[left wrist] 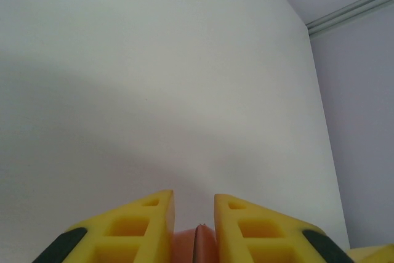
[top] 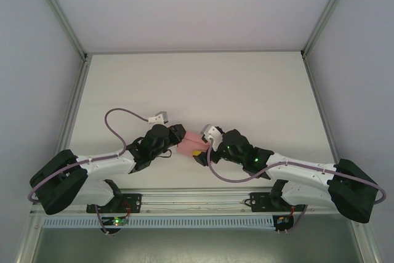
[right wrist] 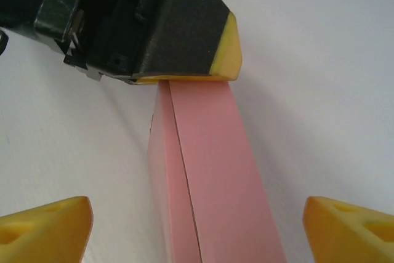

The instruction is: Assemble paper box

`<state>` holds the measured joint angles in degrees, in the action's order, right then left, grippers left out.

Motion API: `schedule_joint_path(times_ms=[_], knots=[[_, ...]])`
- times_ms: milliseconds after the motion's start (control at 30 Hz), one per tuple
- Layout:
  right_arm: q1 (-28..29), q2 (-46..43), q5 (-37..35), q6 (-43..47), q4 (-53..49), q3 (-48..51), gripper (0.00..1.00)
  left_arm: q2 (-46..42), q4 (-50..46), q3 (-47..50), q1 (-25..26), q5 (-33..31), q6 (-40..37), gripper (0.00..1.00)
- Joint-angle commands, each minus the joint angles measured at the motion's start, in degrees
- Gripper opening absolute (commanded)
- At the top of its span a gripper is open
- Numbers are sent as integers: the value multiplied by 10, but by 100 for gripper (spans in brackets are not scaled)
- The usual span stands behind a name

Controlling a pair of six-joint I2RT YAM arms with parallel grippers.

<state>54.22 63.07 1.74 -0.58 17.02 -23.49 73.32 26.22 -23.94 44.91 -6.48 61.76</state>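
Note:
The pink paper box [top: 189,143] is folded into a narrow closed rectangular box and hangs between the two grippers near the table's front middle. My left gripper [top: 177,133] is shut on one end of it. In the left wrist view the pink card [left wrist: 184,247] sits pinched between the yellow fingers, below the left gripper [left wrist: 194,204]. In the right wrist view the paper box [right wrist: 209,164] runs from the left gripper's black, yellow-tipped finger [right wrist: 184,29] toward the camera. My right gripper [right wrist: 203,232] stands wide open around the near end, its yellow fingertips [right wrist: 55,226] apart from the box. The right gripper [top: 201,152] shows just right of the box.
The white table [top: 203,84] stretches back behind the grippers, bounded by aluminium rails at the left [top: 75,109] and right [top: 320,103]. A purple cable [top: 114,121] loops above the left arm; another hangs under the right wrist.

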Motion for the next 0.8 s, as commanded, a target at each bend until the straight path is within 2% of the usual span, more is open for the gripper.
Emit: schedule_joint_path(times_ms=[0, 67, 267, 433, 600, 767], knots=[[-1, -19, -59, -44, 9, -19, 98, 11, -109, 32, 20, -9, -9, 23], [-1, -40, -115, -99, 1, -22, 98, 5, -118, 29, 30, -26, -14, 23], [1, -129, -218, -245, -95, -15, 98, -5, -132, 29, 49, -62, -13, 24], [1, -158, -223, -298, -168, 11, 95, -4, -127, 29, 58, -71, -23, 23], [-6, -160, -273, -360, -209, 25, 87, -4, -122, 31, 64, -74, -29, 24], [-17, -140, -224, -382, -235, 25, 84, -10, -120, 39, 68, -83, -27, 24]])
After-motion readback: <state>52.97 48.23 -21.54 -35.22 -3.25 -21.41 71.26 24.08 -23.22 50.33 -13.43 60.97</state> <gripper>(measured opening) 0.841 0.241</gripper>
